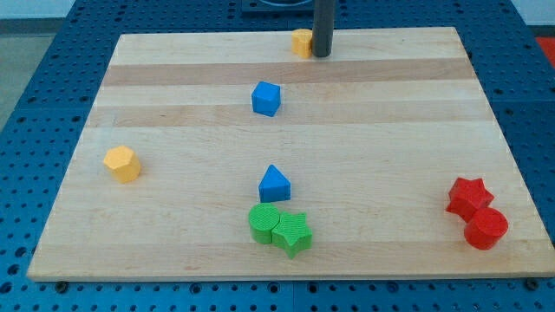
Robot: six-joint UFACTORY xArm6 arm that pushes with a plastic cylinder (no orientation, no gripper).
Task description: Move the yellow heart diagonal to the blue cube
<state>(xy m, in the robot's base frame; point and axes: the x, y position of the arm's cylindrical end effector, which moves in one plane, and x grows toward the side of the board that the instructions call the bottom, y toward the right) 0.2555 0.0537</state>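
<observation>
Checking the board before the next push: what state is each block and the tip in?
my tip: touching yellow block's right side
yellow block: top edge, partly hidden
blue cube: alone
yellow hexagon: alone, left
blue triangle: above the greens
green cylinder, green star: touching
red star, red cylinder: touching
</observation>
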